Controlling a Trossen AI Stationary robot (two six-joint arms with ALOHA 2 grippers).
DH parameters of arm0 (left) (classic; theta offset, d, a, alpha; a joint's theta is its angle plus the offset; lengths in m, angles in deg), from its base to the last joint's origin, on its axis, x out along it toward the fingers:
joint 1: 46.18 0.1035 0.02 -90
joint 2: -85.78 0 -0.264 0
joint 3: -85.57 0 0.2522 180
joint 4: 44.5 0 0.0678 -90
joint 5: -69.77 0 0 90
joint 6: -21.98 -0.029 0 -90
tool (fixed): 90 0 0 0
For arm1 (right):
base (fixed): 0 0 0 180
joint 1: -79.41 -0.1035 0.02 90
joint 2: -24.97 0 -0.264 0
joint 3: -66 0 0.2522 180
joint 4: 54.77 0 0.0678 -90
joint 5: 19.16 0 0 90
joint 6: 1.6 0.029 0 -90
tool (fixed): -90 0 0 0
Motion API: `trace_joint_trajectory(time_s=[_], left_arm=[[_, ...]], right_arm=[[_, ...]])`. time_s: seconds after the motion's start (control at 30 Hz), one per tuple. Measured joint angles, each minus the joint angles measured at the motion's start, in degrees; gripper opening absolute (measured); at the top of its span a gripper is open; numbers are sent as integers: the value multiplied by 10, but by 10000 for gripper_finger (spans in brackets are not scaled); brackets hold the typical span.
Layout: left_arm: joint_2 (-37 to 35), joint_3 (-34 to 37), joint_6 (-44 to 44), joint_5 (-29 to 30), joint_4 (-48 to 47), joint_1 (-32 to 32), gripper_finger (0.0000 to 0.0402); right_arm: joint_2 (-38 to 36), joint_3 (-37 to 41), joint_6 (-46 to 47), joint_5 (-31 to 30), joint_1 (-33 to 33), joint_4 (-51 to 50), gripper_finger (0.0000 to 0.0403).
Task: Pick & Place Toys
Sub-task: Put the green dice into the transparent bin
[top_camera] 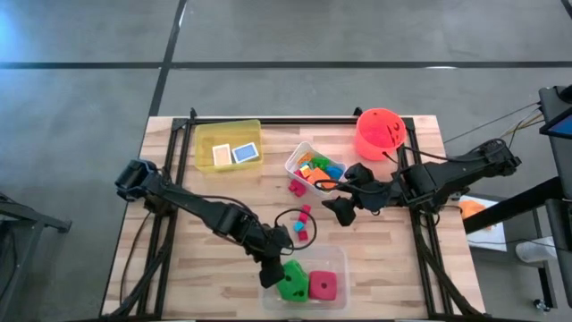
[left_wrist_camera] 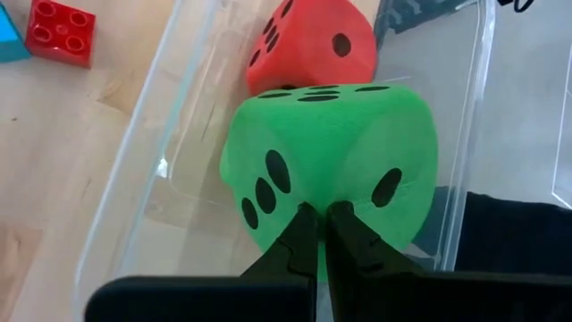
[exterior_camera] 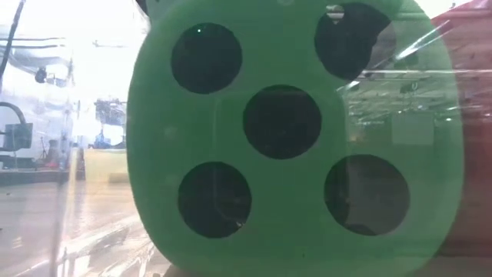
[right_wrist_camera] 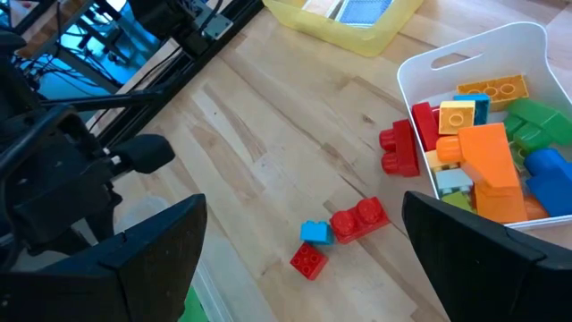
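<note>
The left gripper (top_camera: 271, 276) reaches down at the near end of the clear tub (top_camera: 338, 259) on the front of the bench (top_camera: 179, 277), its fingers (left_wrist_camera: 299, 240) pressed together with nothing between them, their tips against or just short of the lower face of the green die (left_wrist_camera: 331, 165); contact cannot be told for sure. The green die sits inside the clear tub at its left end, and the pink die (top_camera: 323, 286) sits beside it in the same tub, the two close together or touching. In the low view the green die (exterior_camera: 292, 131) fills nearly the whole picture, showing a five-dot face through the tub wall. The right gripper (top_camera: 341, 207) hovers over the middle of the bench, its fingers (right_wrist_camera: 134, 259) spread wide and empty, above a few loose blocks (right_wrist_camera: 344, 228): two red ones and a small blue one lying together on the wood. Another red block (right_wrist_camera: 399, 148) lies against the outside of the white tub (right_wrist_camera: 474, 45), which holds a heap of orange, yellow, blue and green blocks. The yellow tub (top_camera: 228, 145) at the back left of the bench holds a beige tile (top_camera: 222, 156) and a blue tile (top_camera: 246, 153) side by side. The orange bucket (top_camera: 380, 132) stands at the back right.
</note>
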Motion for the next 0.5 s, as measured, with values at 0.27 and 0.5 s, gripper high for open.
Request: trace_joint_trajectory(time_s=[0.27,0.5], left_arm=[[0,0,-1,0,6,0,0],[0,0,0,0,7,0,0]], right_arm=[[0,0,0,1,0,0,371],[0,0,0,4,0,0,370]])
